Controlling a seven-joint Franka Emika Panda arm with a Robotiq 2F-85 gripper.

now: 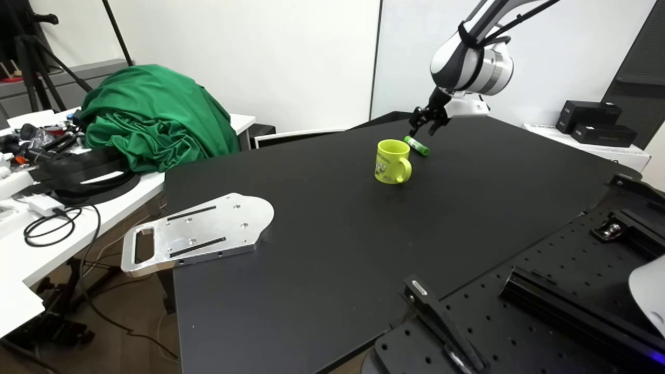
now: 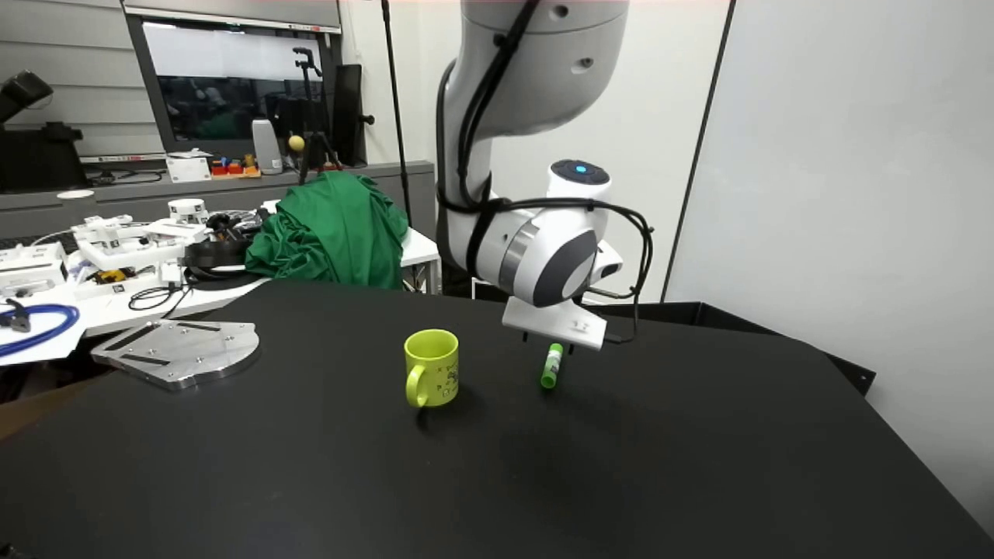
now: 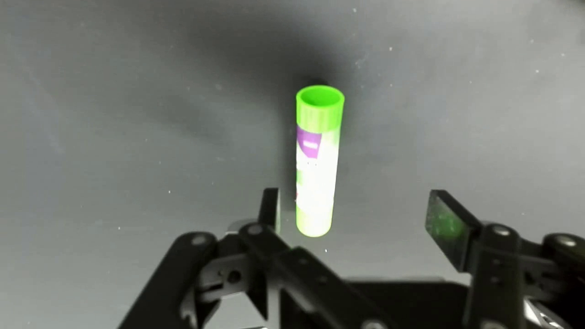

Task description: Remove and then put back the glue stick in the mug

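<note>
The mug (image 1: 389,163) is lime green, printed with small dark motifs. The glue stick (image 3: 316,169) is bright green at both ends, white between — with a purple patch towards one end. The bench (image 1: 311,291) is pale-flecked black; the end effector (image 3: 354,208), mostly black too. The arm (image 2: 536,70) is white banded with grey, the plate (image 1: 218,228) silver with black stripes, the cloth (image 1: 156,114) deep green.
</note>
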